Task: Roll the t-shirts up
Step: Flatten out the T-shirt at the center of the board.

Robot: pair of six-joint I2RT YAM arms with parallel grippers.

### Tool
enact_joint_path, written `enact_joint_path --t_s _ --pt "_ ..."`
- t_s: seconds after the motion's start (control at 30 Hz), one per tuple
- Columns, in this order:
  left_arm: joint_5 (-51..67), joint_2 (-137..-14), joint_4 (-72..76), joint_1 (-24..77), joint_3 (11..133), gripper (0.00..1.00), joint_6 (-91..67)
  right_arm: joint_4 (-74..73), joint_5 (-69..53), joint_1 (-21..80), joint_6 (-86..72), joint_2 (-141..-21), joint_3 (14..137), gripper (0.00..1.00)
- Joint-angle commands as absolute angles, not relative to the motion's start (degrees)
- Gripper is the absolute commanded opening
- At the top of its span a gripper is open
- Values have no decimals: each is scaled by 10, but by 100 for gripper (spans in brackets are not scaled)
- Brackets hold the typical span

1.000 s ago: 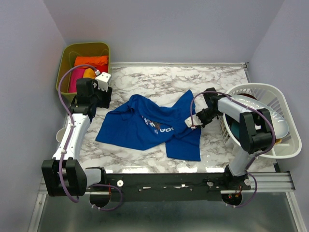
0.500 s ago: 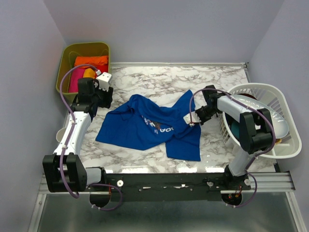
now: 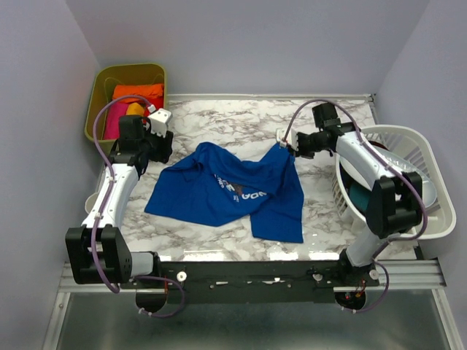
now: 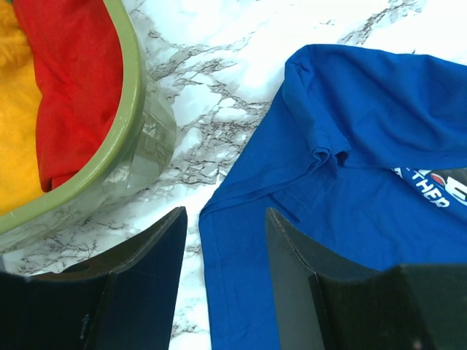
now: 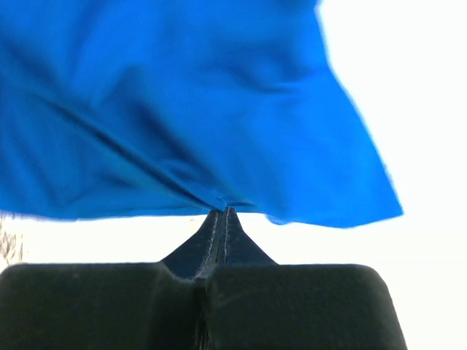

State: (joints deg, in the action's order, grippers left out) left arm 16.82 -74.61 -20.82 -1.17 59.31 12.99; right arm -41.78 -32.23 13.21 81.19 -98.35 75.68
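Pale lilac walls [image 3: 255,44] close in on three sides of a white, grey-veined marble desk [image 3: 219,117], where two black-and-white robot arms are posed over a royal blue t-shirt [image 3: 219,193]. The shirt lies rumpled and spread across the middle of the desk, its white-and-dark chest lettering facing up and partly lost in a fold.

The right pincer [image 5: 224,211] is clamped shut on the shirt's far right edge, with the cloth gathered to a point between the two fingertips. From the right wrist camera, the blue fabric fans out from that pinch.

The left pincer [image 4: 224,213] stands open at the shirt's far left corner and holds nothing. One finger [image 4: 139,270] is over bare marble and the other over blue cloth, with the shirt's edge running between them. The fingers do not touch the desk.

Just to the left of that pincer, at the far left corner of the desk, an olive-green bin [image 3: 98,109] holds an orange t-shirt [image 3: 137,92], a yellow t-shirt [image 3: 134,110] and a pink t-shirt [image 3: 111,125], bunched together. At the right edge of the desk sits a white slatted basket [image 3: 416,138], with a teal dish [image 3: 361,195] showing inside it, partly hidden behind the right arm.
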Motion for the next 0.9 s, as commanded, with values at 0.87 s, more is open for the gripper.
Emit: enact_joint_path --t_s 0.87 --pt "185 -930 -312 123 606 53 345 -286 -323 117 145 -796 777 1"
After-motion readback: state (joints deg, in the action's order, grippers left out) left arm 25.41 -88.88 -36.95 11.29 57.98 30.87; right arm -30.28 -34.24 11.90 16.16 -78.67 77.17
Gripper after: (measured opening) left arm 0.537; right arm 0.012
